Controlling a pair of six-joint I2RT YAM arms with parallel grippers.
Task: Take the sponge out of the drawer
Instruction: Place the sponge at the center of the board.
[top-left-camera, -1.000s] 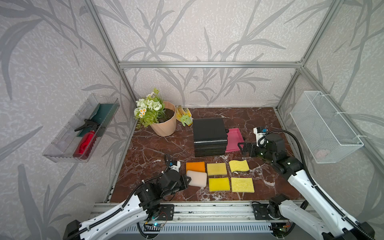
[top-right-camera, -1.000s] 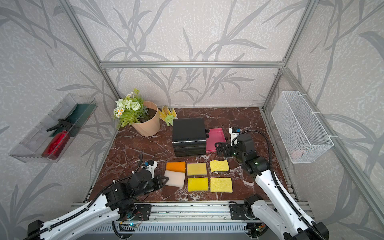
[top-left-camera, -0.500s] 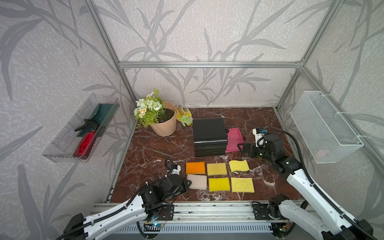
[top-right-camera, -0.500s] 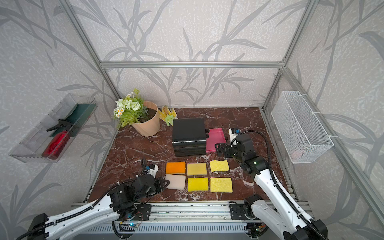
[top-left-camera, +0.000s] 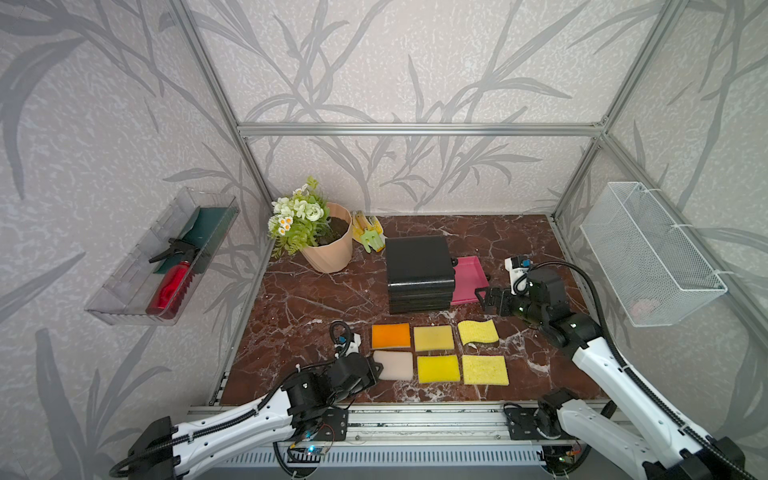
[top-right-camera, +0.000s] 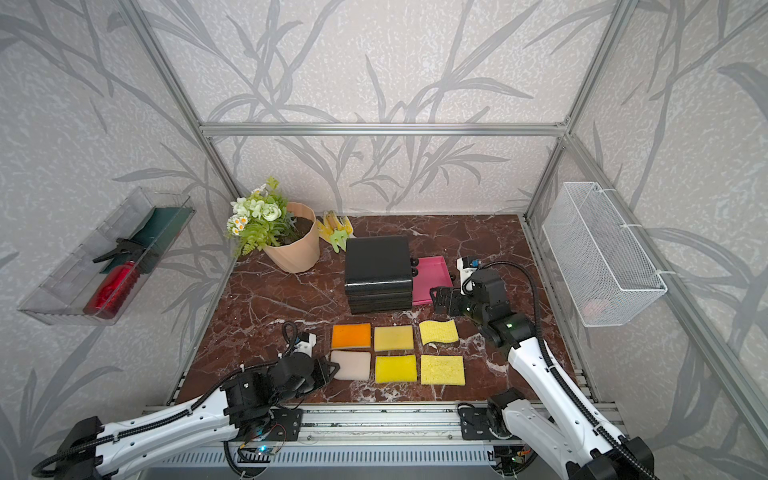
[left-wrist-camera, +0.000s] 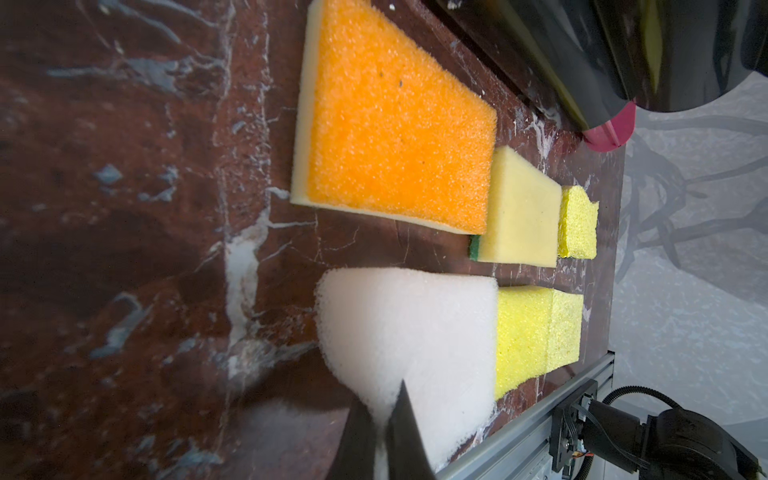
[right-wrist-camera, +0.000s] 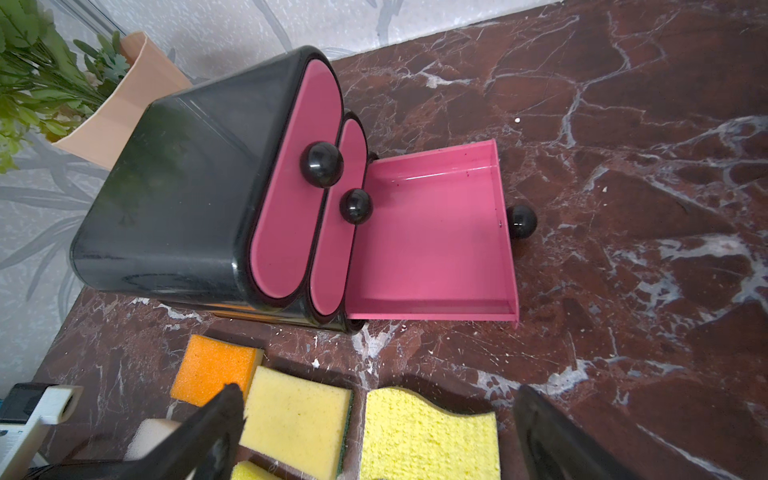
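Left claw (top-left-camera: 375, 369), closed on the edge of the white sponge (top-left-camera: 394, 365), which lies on the table (top-left-camera: 316, 299), outside the empty pink drawer (right-wrist-camera: 432, 232). Probably light and soft; pinch across its short sides. Right claw (top-left-camera: 483, 300) spread wide, empty.

On the table (top-left-camera: 316, 303) the drawer unit (top-left-camera: 417, 272) stands mid-depth with its bottom drawer (top-left-camera: 467, 280) pulled out to the right. The flower pot (top-left-camera: 328, 245) is to its far left and the right gripper (top-left-camera: 482, 300) is just beside the drawer's near right corner. Nearer lie a far row of three sponges (top-left-camera: 433, 337) and a near row of three sponges (top-left-camera: 438, 368), the left gripper (top-left-camera: 376, 368) at the near row's left end. A wall tray (top-left-camera: 124, 291) holding a spray bottle (top-left-camera: 170, 282) hangs on the left wall, a wire basket (top-left-camera: 648, 257) on the right.
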